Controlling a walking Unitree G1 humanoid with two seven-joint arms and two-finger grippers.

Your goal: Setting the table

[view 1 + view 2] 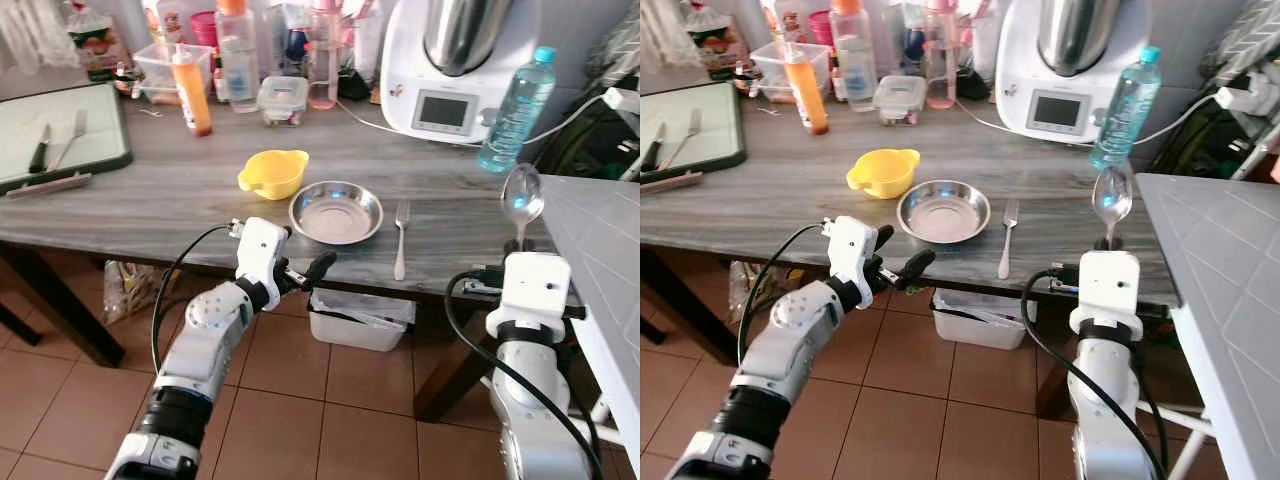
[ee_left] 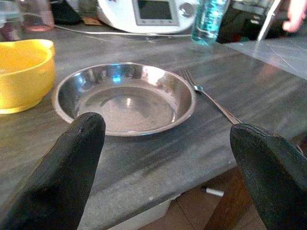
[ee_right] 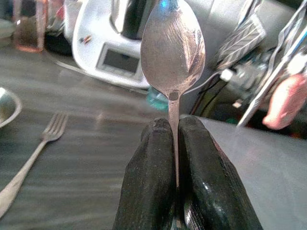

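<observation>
over the near right edge of the table (image 1: 150, 195) the right gripper (image 3: 173, 143) holds the spoon (image 1: 522, 195) upright, fingers clamped on the thin handle just below the bowl, which faces the camera; the spoon stands above the table's right end, well to the right of the fork (image 1: 401, 238); the fork lies just right of the plate (image 1: 336, 211), tines away from the robot, and a yellow bowl (image 1: 273, 171) sits touching or nearly touching the plate's far left rim; the left gripper (image 2: 168, 158) hovers at the table's front edge before the plate, fingers wide apart and holding nothing; the step in hand, as i judge it, is laying the spoon down beside the fork; to do it well, carry the spoon left until it is just right of the fork, tip it from upright to flat with the bowl pointing away, parallel to the fork, and lower until the handle rests on the wood before letting go; the grip is narrow and high on the handle, so a quick swing could twist it; keep clear of the fork and the water bottle (image 1: 515, 97) behind.
</observation>
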